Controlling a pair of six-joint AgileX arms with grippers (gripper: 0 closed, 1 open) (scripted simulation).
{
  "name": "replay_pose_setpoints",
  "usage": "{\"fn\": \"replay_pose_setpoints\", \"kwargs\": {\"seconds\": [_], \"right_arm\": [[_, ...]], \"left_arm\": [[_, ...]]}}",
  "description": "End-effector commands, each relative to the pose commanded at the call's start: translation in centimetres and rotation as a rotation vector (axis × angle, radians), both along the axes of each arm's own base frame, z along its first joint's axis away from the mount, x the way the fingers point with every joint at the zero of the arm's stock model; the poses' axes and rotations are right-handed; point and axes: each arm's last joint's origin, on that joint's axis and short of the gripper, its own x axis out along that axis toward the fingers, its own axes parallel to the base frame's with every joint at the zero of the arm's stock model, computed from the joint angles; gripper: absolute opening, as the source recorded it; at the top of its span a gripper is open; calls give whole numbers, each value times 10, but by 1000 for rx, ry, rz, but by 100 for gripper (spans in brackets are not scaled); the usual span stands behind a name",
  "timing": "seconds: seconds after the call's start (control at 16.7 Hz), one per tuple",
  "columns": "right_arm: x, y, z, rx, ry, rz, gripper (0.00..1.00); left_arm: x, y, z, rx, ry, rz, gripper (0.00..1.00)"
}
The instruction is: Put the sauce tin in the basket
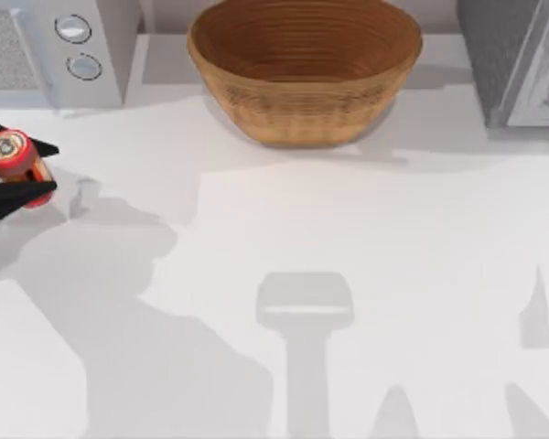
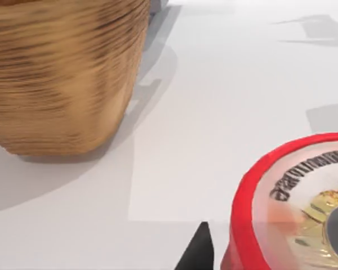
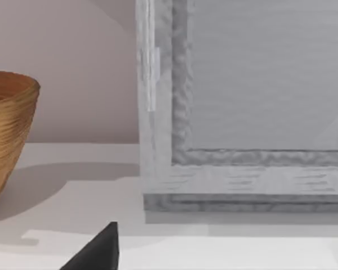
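White desk surface [image 1: 366,238] carries all items, with arm shadows across its near half. The sauce tin [image 1: 15,155] is at the left edge of the desk, clamped between the two black fingers of the left gripper [image 1: 18,167], tilted so its round top faces the overhead camera. In the left wrist view, the tin's red rim and printed lid sit close to the lens; the lettering on the lid cannot be read. The basket [image 1: 304,69] stands at the far edge, centre, well apart from the tin, with bare desk between them. A grey appliance with two round dials [image 1: 78,46] occupies the far left corner; a grey framed box [image 1: 517,59] occupies the far right corner. The right gripper's state cannot be told; one black fingertip [image 3: 98,250] shows near that box.
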Motion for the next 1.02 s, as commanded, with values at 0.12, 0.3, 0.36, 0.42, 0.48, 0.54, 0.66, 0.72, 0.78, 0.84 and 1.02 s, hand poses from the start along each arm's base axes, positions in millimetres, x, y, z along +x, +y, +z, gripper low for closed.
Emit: {"fn": "replay_pose_setpoints", "kwargs": {"seconds": [0.12, 0.3, 0.36, 0.42, 0.48, 0.54, 0.66, 0.72, 0.78, 0.84, 1.02], "right_arm": [[0, 0, 0, 0, 0, 0, 100], [0, 0, 0, 0, 0, 0, 100], [0, 0, 0, 0, 0, 0, 100], [0, 0, 0, 0, 0, 0, 100], [0, 0, 0, 0, 0, 0, 100], [0, 0, 0, 0, 0, 0, 100], [0, 0, 0, 0, 0, 0, 100], [0, 0, 0, 0, 0, 0, 100], [0, 0, 0, 0, 0, 0, 100], [0, 0, 0, 0, 0, 0, 100], [0, 0, 0, 0, 0, 0, 100]], "left_arm": [[7, -12, 1, 22, -34, -30, 0], [25, -35, 12, 103, -133, -96, 0], [33, -43, 19, 144, -178, -117, 0], [41, -50, 28, 192, -226, -131, 0], [50, -56, 38, 247, -276, -137, 0], [59, -63, 50, 305, -324, -131, 0], [76, -74, 76, 423, -397, -78, 0], [83, -80, 89, 475, -417, -30, 0], [90, -86, 102, 517, -425, 32, 0], [95, -91, 114, 546, -419, 106, 0], [106, -110, 146, 539, -338, 362, 0]]}}
